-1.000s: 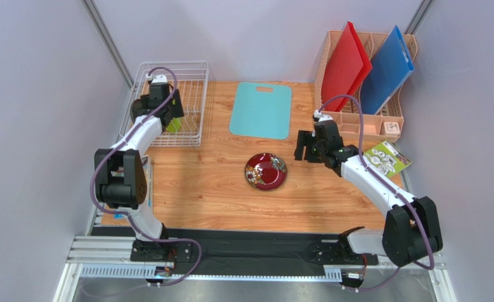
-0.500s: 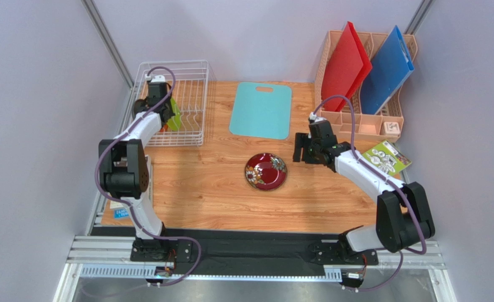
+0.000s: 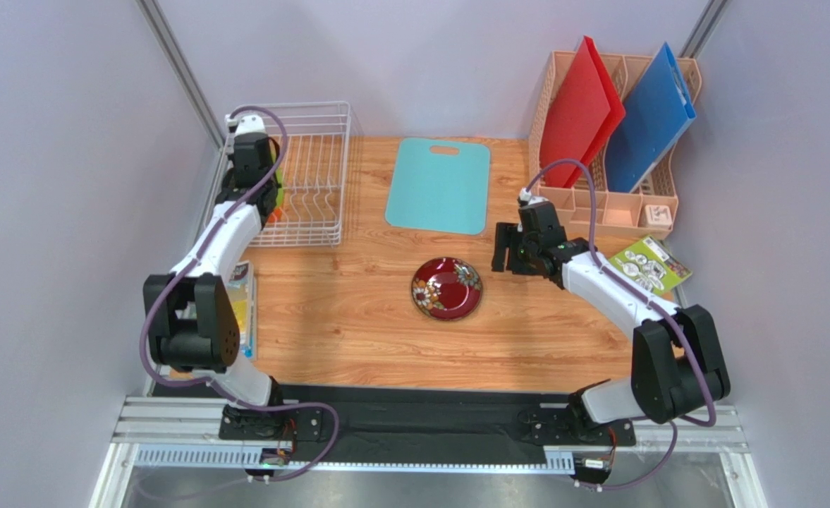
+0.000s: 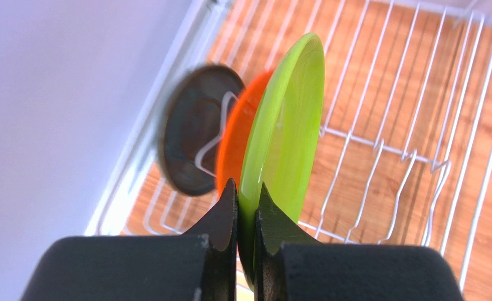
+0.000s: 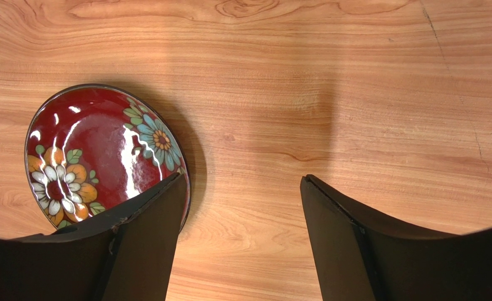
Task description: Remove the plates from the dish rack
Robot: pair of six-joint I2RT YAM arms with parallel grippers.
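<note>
Closest to me, on the wooden table (image 3: pixel 345 318), the dark red patterned plate (image 3: pixel 446 288) lies flat and face up, roughly midway between the two arms, with white and orange flowers painted on its glaze. It is out of the rack and touches nothing else.

Just to its right is the right gripper (image 5: pixel 242 179), pointing down at the bare wood. Its fingers are spread wide and hold nothing. In the wrist view one finger cuts across the plate's rim, but I cannot tell whether it touches. Beyond that arm, near the right edge, lies a printed green packet (image 3: pixel 650 265).

Further back, a teal cutting board (image 3: pixel 439 185) lies flat in the middle of the table. To its left stands the white wire dish rack (image 3: pixel 318 191), where the left arm reaches in at the left end. The left gripper (image 4: pixel 247 188) is pinched tight on the rim of the lime green plate (image 4: pixel 286 125), which stands on edge. The orange plate (image 4: pixel 242 132) stands right behind it, and the dark teal-grey plate (image 4: pixel 192 138) behind that, nearest the rack's side wall. The rest of the rack's slots show only wire.

At the far right corner sits a peach organizer (image 3: pixel 610 206) with a red board (image 3: pixel 580 111) and a blue board (image 3: pixel 650 116) leaning in it.
</note>
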